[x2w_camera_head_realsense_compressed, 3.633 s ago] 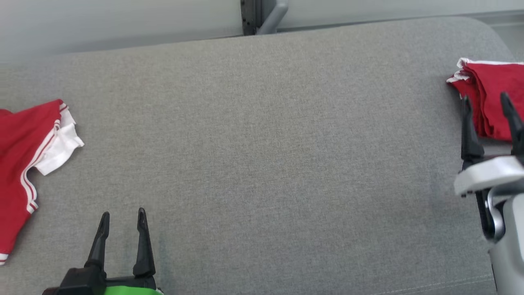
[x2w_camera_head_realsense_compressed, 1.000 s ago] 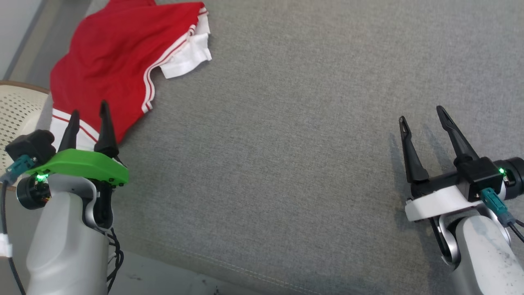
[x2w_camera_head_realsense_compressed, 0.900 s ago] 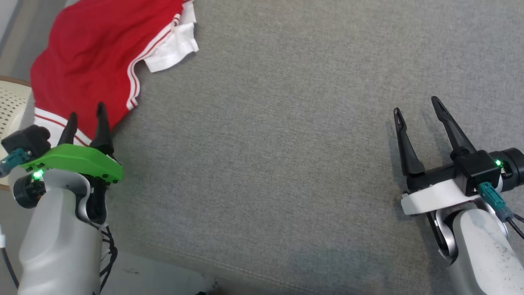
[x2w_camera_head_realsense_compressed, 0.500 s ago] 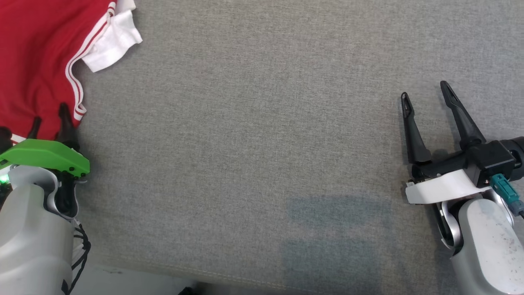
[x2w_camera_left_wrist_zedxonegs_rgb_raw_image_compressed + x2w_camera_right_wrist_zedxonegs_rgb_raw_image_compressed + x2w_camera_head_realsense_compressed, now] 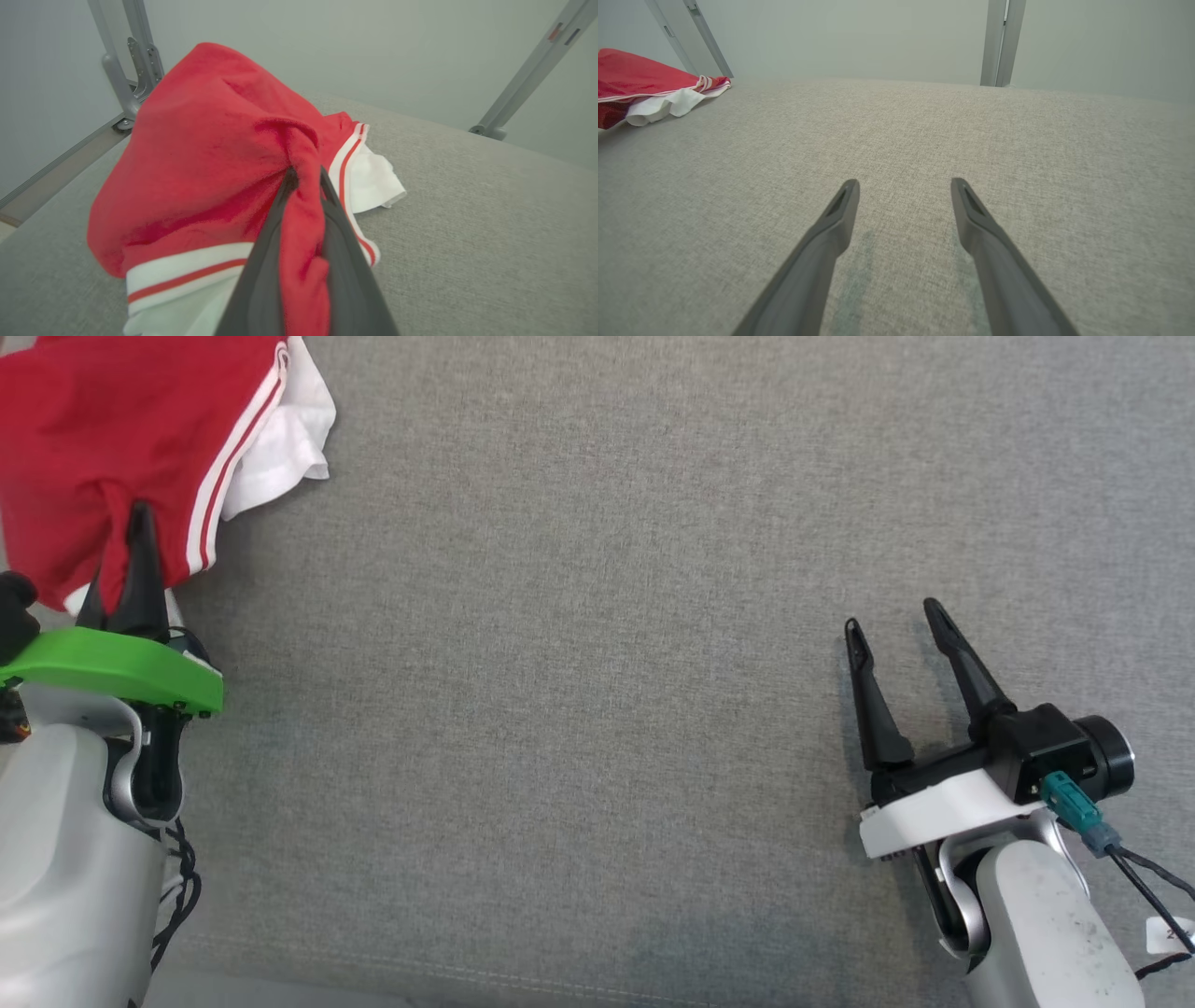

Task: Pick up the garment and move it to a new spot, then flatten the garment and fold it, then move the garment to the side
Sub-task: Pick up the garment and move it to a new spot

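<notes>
At the far left of the grey woven-fabric surface (image 5: 560, 663), the left gripper (image 5: 307, 177) is clenching a bunched fold of the red garment with white striped trim (image 5: 84, 420). Well apart, at the right, the right gripper (image 5: 892, 616) is hovering with jaws spread, grasping nothing.

I've got the garment (image 5: 84, 439), red with white red-striped bands, bunched at the far left of the grey fabric surface (image 5: 597, 663), one red fold pinched up into a ridge.
</notes>
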Robot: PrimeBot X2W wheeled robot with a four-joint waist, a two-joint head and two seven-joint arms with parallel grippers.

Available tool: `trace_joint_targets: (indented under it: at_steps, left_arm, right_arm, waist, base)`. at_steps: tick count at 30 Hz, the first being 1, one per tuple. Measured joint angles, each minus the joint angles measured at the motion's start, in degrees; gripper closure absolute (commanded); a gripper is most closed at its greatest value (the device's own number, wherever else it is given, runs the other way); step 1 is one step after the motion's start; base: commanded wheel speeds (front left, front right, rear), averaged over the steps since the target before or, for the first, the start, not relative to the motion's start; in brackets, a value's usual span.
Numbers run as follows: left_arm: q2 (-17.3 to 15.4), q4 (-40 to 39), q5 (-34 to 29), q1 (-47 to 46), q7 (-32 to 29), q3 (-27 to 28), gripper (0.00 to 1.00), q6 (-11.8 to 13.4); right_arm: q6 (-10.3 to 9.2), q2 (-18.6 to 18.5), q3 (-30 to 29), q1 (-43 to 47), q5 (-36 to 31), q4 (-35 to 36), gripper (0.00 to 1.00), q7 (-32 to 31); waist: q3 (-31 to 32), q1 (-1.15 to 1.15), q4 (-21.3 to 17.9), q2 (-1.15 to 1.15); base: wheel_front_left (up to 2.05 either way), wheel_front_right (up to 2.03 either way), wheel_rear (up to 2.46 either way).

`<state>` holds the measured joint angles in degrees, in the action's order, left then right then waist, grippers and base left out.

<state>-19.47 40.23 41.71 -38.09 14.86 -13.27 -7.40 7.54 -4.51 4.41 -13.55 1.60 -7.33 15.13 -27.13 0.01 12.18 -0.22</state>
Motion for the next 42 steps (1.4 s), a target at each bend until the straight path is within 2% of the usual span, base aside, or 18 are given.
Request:
trace_joint_targets:
  at_steps: [6,9,12,16,23,27,30,35,42]
  left_arm:
    - [-3.1,-21.2,-0.9,4.5,-0.3,-1.7,1.0,0.0]
    - [-4.3,-30.8,-0.2,6.4,-3.4,-2.5,1.0,0.4]
    - [-4.7,-41.0,0.7,7.1,-7.3,-3.1,1.0,1.9]
    - [-2.6,-52.4,3.7,7.4,-11.7,-4.7,1.0,3.9]
    - [3.9,-63.1,9.9,6.1,-17.0,-7.4,1.0,8.6]
    - [5.8,-62.4,11.6,6.2,-17.9,-8.9,1.0,10.0]
    - [8.0,-58.2,13.2,7.4,-17.8,-10.8,1.0,9.2]
    - [9.4,-42.5,11.9,8.6,-14.7,-13.2,1.0,6.4]
    - [14.6,-20.3,11.1,6.5,-6.5,-15.5,1.0,2.8]
  right_arm:
    - [0.0,1.5,0.5,2.9,2.1,-1.5,0.0,0.0]
    - [0.0,1.6,0.3,4.7,4.9,-1.8,0.0,0.0]
    - [0.0,1.6,0.1,6.2,6.5,-1.9,0.0,0.0]
    - [0.0,1.6,-0.6,7.8,7.6,-2.0,0.0,0.0]
    - [0.0,1.6,-0.3,8.6,8.5,-2.1,0.0,0.0]
    - [0.0,1.6,0.1,8.6,9.0,-2.2,0.0,0.0]
    - [0.0,1.6,0.1,8.5,9.4,-2.2,0.0,0.0]
    - [-0.01,1.6,0.6,8.2,9.7,-2.2,0.0,0.0]
    - [-0.01,1.6,1.1,6.8,10.5,-2.3,0.0,0.0]
  waist:
    - [6.6,0.0,-1.6,0.0]
    - [9.5,-0.01,-3.0,0.0]
    - [11.9,-0.01,-5.0,0.0]
    - [14.2,-0.01,-8.6,0.0]
    - [16.6,-0.01,-15.5,0.0]
    - [17.2,-0.01,-19.3,0.0]
    - [17.2,-0.01,-21.9,0.0]
    - [16.1,-0.01,-24.8,0.0]
    - [13.1,-0.01,-26.5,0.0]
  base:
    - [0.0,0.0,0.0]
    - [0.0,0.0,0.0]
    - [0.0,0.0,0.0]
    - [0.0,0.0,0.0]
    - [0.0,0.0,0.0]
    - [0.0,0.0,0.0]
    - [0.0,0.0,0.0]
    - [0.0,0.0,0.0]
    - [0.0,0.0,0.0]
